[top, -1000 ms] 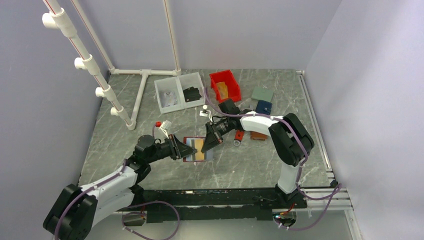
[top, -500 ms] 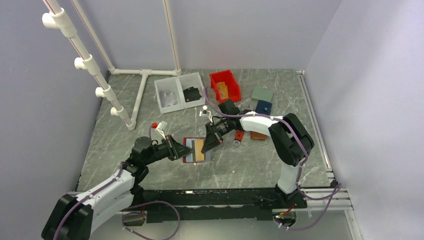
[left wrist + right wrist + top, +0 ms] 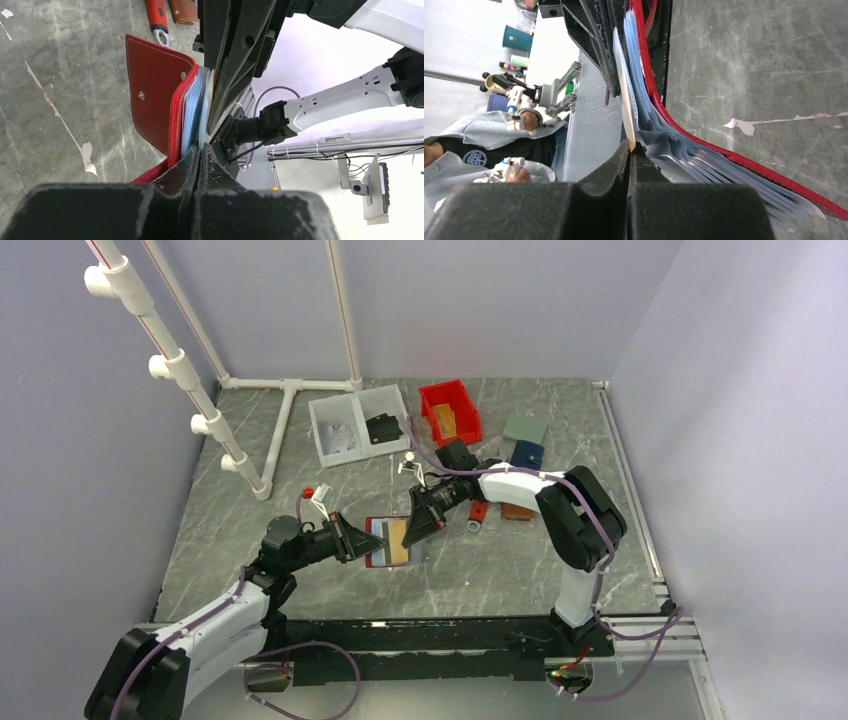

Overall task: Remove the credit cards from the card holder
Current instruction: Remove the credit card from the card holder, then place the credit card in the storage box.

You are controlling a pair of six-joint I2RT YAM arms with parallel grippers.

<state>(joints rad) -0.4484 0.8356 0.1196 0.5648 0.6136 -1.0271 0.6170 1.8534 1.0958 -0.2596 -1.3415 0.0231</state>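
While the left arm has eased back a shade toward 8 o'clock, the red leather-like bi-fold card holder (image 3: 152,85) stays at the middle of the grey marbled counter (image 3: 500,570), so the tan-orange plastic credit card (image 3: 397,536) looks barely freed. Left tool (image 3: 198,150), low from 8 o'clock, is pinched on the holder's edge; right tool (image 3: 630,147), reaching from 2 o'clock, is clamped on that card
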